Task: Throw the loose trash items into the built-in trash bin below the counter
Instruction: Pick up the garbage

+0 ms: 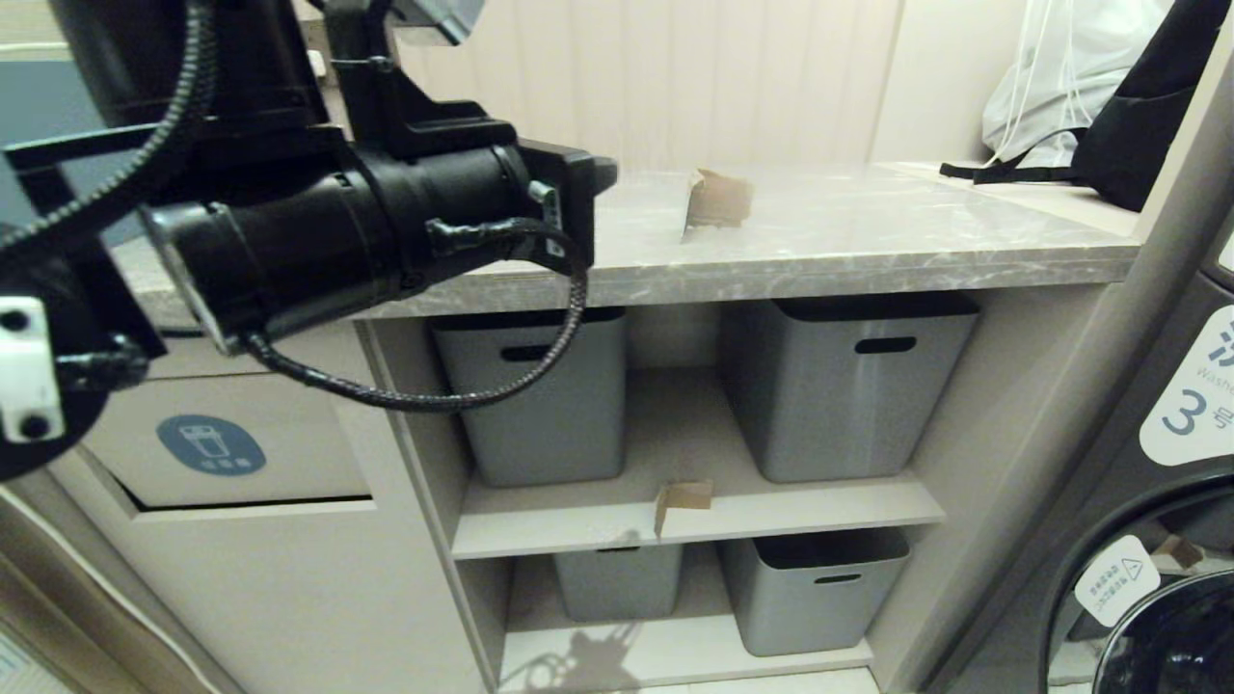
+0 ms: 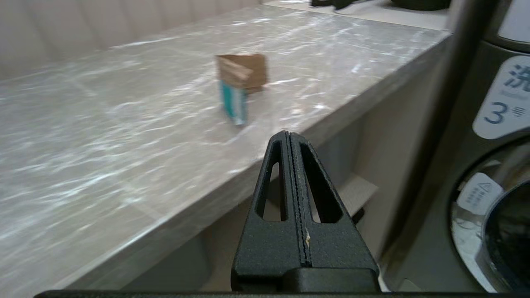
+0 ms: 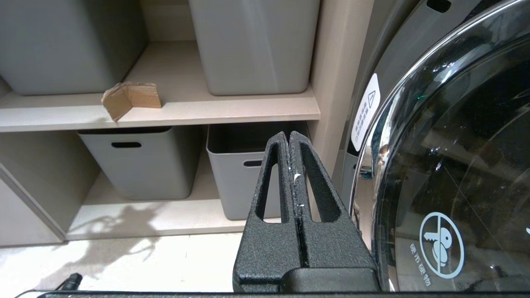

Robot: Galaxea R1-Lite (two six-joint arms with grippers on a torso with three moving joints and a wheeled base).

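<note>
Two scraps of brown cardboard show in the head view, and I place everything relative to the table, the grey marble-look slab with white veins.

At the far left, below the table's left end, is the built-in trash bin, a flat beige flap panel in the cabinet front with a blue oval sticker. Its flap looks closed, and no cardboard is at it.

Above the flap, the left arm fills the upper left of the head view and reaches over the table's left part. The left gripper appears in its wrist view with both fingers pressed together and nothing between them. It hangs just off the table's front edge and points toward the first cardboard scrap, which stands folded on the table top near the middle, well apart from the fingertips. In the left wrist view this scrap shows a teal strip on its lower part.

Under the table, four grey tubs stand on two shelves. The second cardboard scrap lies at the front edge of the upper shelf, between the two upper tubs.

Further right, the right gripper is low beside the washing machine, at the level of the upper shelf, also fully closed and empty.

A black bag rests on the pale surface beyond the table's right end.
</note>
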